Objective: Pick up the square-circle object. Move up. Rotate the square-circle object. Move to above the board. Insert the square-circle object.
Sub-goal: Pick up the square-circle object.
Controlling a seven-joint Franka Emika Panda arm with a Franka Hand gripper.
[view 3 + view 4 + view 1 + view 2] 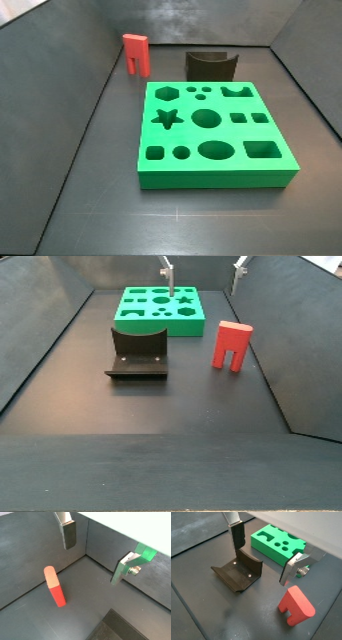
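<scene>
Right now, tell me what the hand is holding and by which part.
Nothing. The hand is open with an empty gap between its fingers, hanging above the floor. The square-circle object stands untouched, apart from it.

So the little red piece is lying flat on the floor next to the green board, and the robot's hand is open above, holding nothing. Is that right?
Not quite. The red piece stands upright on its two legs, as a side view shows; it is not lying flat. The rest holds: it sits beside the green board, and the hand is open above the floor, holding nothing.
</scene>
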